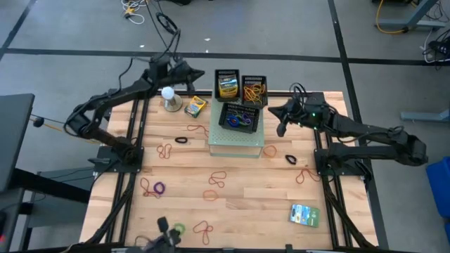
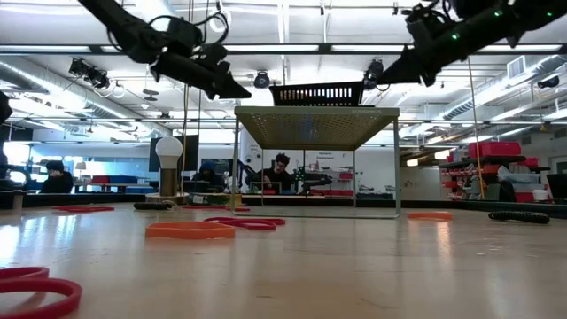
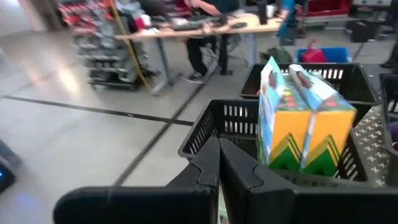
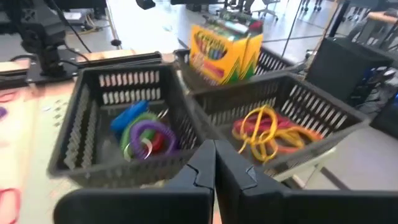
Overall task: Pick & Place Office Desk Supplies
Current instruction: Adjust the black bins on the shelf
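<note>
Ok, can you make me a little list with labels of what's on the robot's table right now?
Left pincer: shut, empty, beside the back-left basket
Right pincer: shut, empty, right of the baskets
Back-left basket: crayon box standing inside
Back-right basket: yellow and red rubber bands
Front basket: blue, green, purple bands
Table: loose bands, another crayon box, a packet, white ball on a base

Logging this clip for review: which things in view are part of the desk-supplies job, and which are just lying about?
Job items:
- crayon box on the table
- crayon box in a basket
- loose rubber bands
- green-blue packet
- black baskets

Lying about:
- white ball on its base
- mesh stand
</note>
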Available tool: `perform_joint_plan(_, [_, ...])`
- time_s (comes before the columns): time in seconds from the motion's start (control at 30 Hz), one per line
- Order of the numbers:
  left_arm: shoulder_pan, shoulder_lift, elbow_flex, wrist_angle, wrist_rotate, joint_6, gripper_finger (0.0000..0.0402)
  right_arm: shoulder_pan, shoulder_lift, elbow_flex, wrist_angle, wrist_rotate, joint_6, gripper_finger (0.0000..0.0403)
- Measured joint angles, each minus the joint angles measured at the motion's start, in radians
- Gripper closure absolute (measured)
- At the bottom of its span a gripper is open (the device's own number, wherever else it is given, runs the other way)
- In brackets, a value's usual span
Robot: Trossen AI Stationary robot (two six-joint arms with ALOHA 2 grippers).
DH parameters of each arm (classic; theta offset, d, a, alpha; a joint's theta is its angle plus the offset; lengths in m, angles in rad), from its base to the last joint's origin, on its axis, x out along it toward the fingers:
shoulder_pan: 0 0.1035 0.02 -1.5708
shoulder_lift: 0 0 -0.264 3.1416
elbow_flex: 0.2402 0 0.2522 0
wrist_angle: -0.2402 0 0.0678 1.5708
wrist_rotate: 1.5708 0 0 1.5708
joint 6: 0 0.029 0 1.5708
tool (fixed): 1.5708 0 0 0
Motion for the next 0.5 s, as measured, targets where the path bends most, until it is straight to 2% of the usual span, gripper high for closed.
perform_joint_plan(0.1, [-0.021, -0.06, -0.096, 0.074, -0.031, -0.019, 0.0394, 0.012, -0.043, -0.062, 0.025, 0.0, 0.028, 0.0397])
perform_joint_plan(0.2, [-0.047, -0.09, -0.146, 0.091, -0.019, -0.07, 0.0394, 0.014, -0.088, -0.114, 0.039, -0.003, 0.045, 0.0397])
perform_joint_plan(0.33, [-0.097, -0.088, -0.155, 0.086, 0.034, -0.131, 0.0393, 0.014, -0.156, -0.189, 0.082, -0.003, 0.047, 0.0397])
perform_joint_plan(0.5, [-0.218, -0.088, -0.155, 0.061, 0.008, -0.121, 0.0393, 0.014, -0.243, -0.325, 0.229, -0.047, 0.029, 0.0397])
